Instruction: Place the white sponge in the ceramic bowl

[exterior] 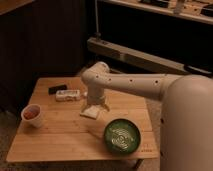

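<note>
The white sponge (89, 113) is a small off-white pad lying on the wooden table (60, 135) near its middle. My gripper (95, 105) hangs straight down over the sponge, its tips still well above it. The ceramic bowl (122, 135) is dark green with a pale pattern inside and stands on the table to the front right of the sponge, apart from it. My white arm (130, 85) reaches in from the right.
A small white cup (32, 115) with reddish contents stands at the table's left edge. A whitish rectangular package (68, 95) and a small black object (57, 89) lie at the back left. A dark shelf and rail run behind the table.
</note>
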`<state>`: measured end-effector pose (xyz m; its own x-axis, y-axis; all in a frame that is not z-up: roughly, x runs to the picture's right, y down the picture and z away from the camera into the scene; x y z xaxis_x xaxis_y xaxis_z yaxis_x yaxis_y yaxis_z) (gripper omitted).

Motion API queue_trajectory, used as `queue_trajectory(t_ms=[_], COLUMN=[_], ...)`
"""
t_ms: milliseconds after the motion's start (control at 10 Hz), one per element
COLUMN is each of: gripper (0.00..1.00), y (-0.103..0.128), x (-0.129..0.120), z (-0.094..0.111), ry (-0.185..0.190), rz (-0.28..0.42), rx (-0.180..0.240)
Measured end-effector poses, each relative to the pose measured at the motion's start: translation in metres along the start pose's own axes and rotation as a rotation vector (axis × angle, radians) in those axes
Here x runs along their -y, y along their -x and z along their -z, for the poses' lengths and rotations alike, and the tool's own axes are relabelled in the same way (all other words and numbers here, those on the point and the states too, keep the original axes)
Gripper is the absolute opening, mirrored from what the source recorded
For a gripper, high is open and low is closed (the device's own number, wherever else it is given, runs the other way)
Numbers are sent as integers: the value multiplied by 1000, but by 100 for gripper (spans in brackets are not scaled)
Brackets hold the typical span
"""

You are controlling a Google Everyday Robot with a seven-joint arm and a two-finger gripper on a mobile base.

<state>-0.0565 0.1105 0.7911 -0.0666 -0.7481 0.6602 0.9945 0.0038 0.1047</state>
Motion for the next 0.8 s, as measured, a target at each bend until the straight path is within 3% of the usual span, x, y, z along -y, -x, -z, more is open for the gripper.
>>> queue_trajectory(t_ms=[800], gripper=[80], y=[-2], x=[-3], z=[-17], ry=[1], rz=[-5], rx=[-3])
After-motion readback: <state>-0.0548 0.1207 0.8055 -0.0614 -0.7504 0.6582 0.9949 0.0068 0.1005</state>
